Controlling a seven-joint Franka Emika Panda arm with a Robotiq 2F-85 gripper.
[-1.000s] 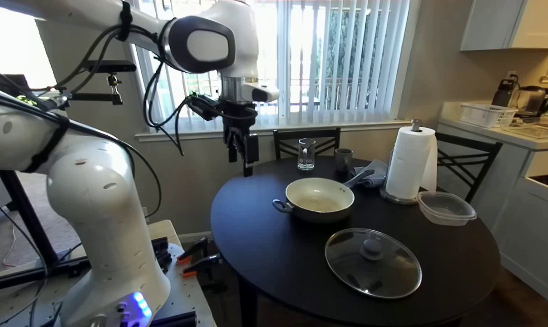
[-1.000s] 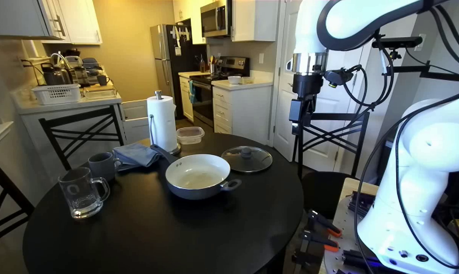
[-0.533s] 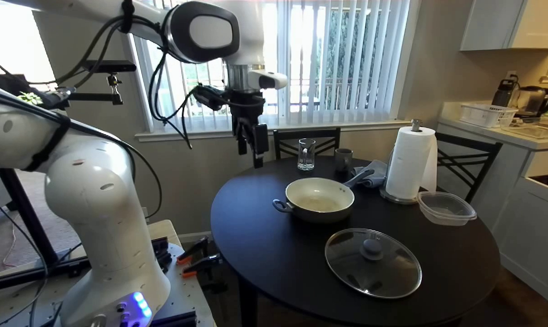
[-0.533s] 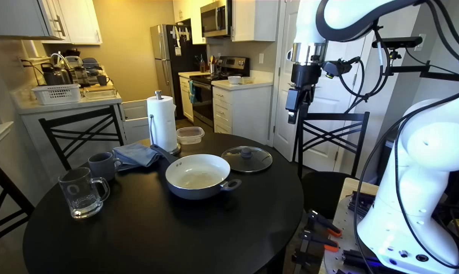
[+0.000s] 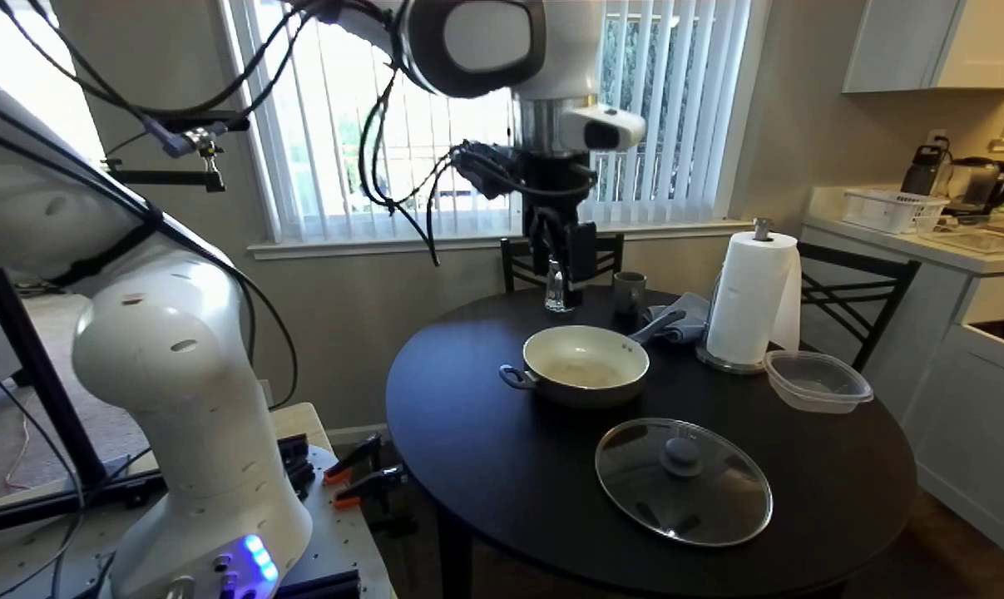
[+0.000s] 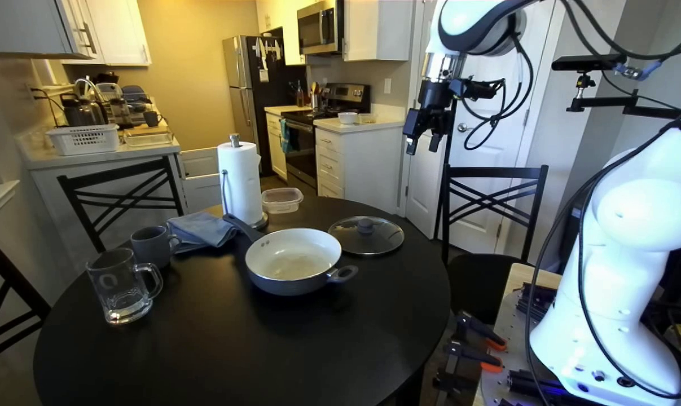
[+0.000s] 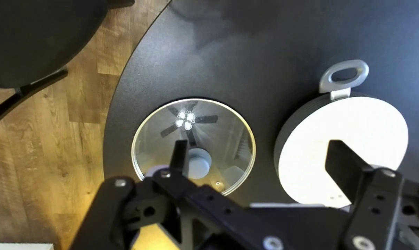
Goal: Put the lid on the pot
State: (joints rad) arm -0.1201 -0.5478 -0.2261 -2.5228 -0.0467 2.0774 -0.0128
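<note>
Hovering pincer (image 6: pixel 422 146): jaws spread, nothing held, well above the surface (image 6: pixel 205 349).
Lid (image 5: pixel 694 499): below the pincer, flat on the surface beside the pot (image 5: pixel 586 366), not on it. Round, so no long axis to match.
Knob (image 7: pixel 199 163): likely grasp point; grey, squat, round; in the wrist view lines up near the picture-left finger (image 7: pixel 179 154), not mid-gap. Pincer probably needs to shift away from the pot, then drop.
Lid glass: clear, shiny, metal-rimmed.
Pot: dark grey outside, smooth cream inside, loop handle (image 7: pixel 344 84) and long handle (image 6: pixel 242 227).
Surface: dark, smooth, curved edge.
</note>
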